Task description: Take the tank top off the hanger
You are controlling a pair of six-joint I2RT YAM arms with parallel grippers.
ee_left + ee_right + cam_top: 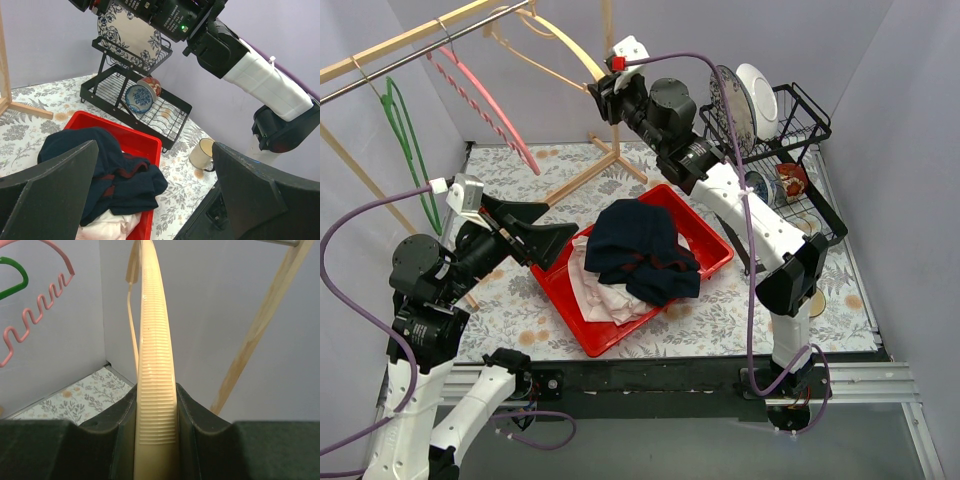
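So, top camera first: the right gripper (603, 92) is up by the rail, clamped on the lower end of the cream hanger (575, 45), and that hanger is bare. The tank top (640, 245), dark navy with a bit of red trim, lies crumpled in the red bin (582, 335) in the middle of the tabletop (720, 320), on top of some pale clothes (605, 295). The left gripper (562, 218) hangs by the bin's left corner, spread wide, holding nothing. A pink hanger (485, 100) and a green hanger (408, 135) hang further left, and a black dish rack (815, 125) sits at the back right.

Left wrist cam: the left gripper (155, 147) is wide open, with its fingers (50, 190) far apart and nothing between them. It looks across at the tank top (100, 170) heaped in the red bin (135, 142). Behind the bin is the dish rack (165, 110) with a blue patterned bowl (139, 99) and a plate (127, 32) in it. A mug (202, 154) stands on the tabletop near the rack's corner.

Right wrist cam: the right gripper (156, 440) is closed snug on the ribbed cream hanger (156, 340), fingers (120, 435) touching both its sides. The pink hanger (64, 255) and green hanger (24, 274) show at upper left, and a wooden post (260, 325) on the right.
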